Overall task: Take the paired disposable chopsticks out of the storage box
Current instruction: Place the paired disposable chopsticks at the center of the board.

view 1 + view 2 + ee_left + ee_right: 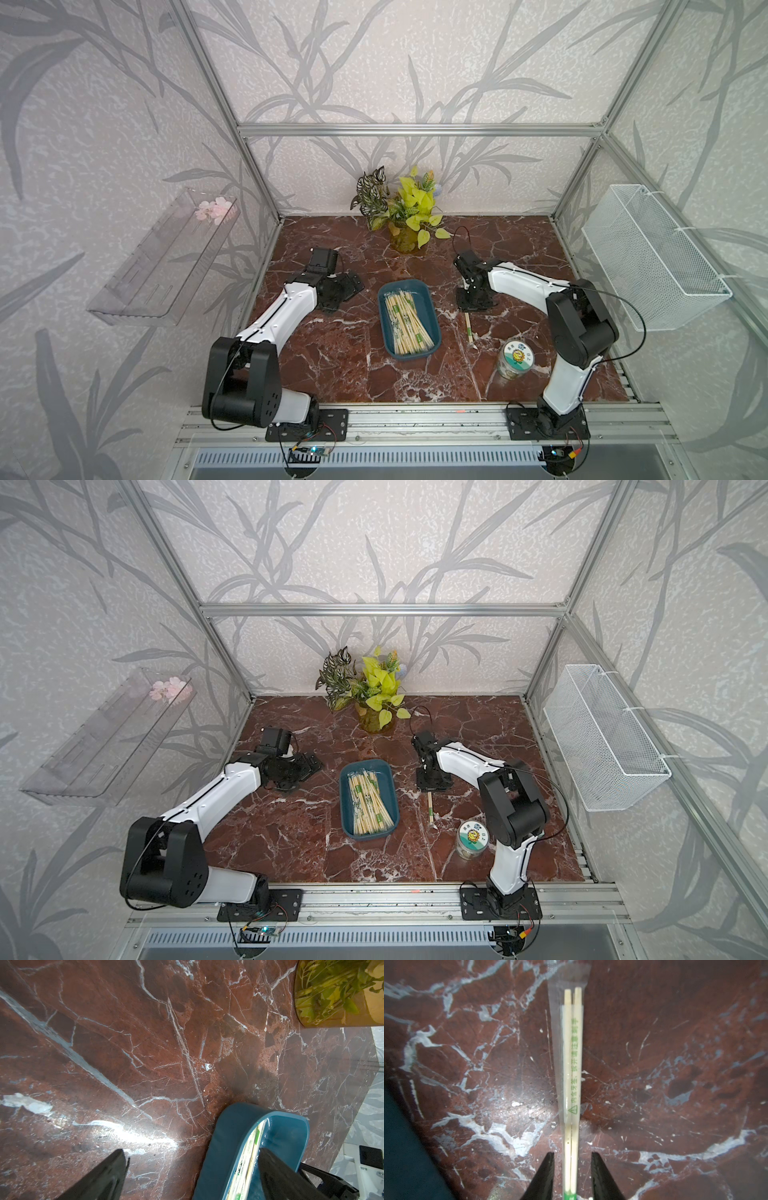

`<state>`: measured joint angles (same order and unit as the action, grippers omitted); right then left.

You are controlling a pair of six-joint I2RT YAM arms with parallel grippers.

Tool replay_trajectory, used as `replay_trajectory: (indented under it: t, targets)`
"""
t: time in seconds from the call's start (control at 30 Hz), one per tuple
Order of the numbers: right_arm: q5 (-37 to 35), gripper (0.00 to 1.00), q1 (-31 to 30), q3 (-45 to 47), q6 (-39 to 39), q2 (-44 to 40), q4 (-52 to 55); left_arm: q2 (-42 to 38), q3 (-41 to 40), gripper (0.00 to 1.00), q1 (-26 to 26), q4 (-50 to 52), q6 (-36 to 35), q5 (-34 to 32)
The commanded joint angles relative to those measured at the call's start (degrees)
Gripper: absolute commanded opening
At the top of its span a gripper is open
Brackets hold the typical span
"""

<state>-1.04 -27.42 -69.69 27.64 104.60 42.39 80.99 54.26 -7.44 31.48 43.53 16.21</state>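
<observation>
The teal storage box [417,293] [384,777] sits mid-table, holding several paired disposable chopsticks [405,324] [368,806] in clear sleeves. One sleeved pair [468,326] [431,808] lies flat on the marble to the box's right. My right gripper [473,301] [572,1154] stands low over that pair's middle. It is open, with a gap showing between each finger and the sticks [572,1076]. My left gripper [343,293] [192,1151] is wide open left of the box, near its far corner [224,1147]. It holds nothing.
A glass vase of plants [405,237] [332,1001] stands at the back centre. A lidded jar [515,359] is at the front right, near the right arm. A white wire basket [648,257] hangs on the right wall and a clear shelf [166,257] on the left wall.
</observation>
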Motion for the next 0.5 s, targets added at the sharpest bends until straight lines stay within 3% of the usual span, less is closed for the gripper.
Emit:
replay_trajectory:
  t: [0.0, 0.27, 0.47]
  targets:
    - [1.0, 0.35, 0.1, -2.1, 1.0, -3.4, 1.9, -0.1, 0.6, 0.99, -0.1, 0.8, -0.2, -0.1]
    - [8.8, 0.38, -0.8, -5.2, 1.9, -8.3, -0.1, -0.9, 1.3, 0.99, -0.1, 2.2, -1.8, -1.9]
    - [10.9, 0.38, -6.8, -9.5, 2.0, -7.8, -0.1, -0.2, 1.5, 0.99, -0.1, 2.5, -2.6, -1.8]
